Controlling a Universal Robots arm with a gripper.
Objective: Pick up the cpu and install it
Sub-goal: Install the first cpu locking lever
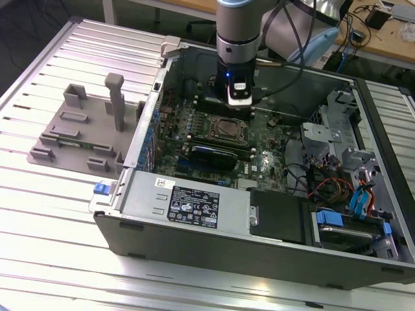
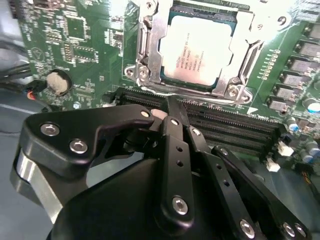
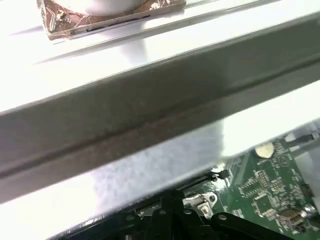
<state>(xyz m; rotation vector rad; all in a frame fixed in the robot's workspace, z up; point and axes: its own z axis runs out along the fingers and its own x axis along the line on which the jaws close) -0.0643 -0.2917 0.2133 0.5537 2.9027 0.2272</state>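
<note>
A Universal Robots arm hangs inside an open dark-grey desktop computer case [image 1: 194,243], its black gripper [image 2: 172,107] poised just beside the motherboard's metal-framed processor socket [image 2: 145,55]. The cpu [image 2: 197,50], a small flat square chip with a shiny silver top and printed lettering, lies seated flat within that socket, the frame around its edges. In the second wrist view the gripper's black linked fingers [image 2: 175,135] are drawn together to a narrow tip with nothing between them; they hold nothing, and the tip sits over the black memory slots [image 2: 225,122] next to the socket, apart from the chip.

Judging by the chip's place in the socket, the placing appears done and the work stands at its closing stage. Whether the socket's frame is latched down cannot be told. Any further move near the socket would call for a straight, careful path, since the frame's edges and the slots crowd the tip on all sides.

The green motherboard [image 2: 85,45] carries a round silver coin battery [image 2: 57,81] well to one side of the socket. In the exterior view, a grey moulded parts holder [image 1: 81,133] with an upright post rests on the ribbed metal table [image 1: 58,214] at the exterior view's left of the case, and coloured cables [image 1: 331,188] and blue drive clips [image 1: 363,201] fill the case's other end. The case's grey wall [image 3: 150,115] rises close beside the arm.
</note>
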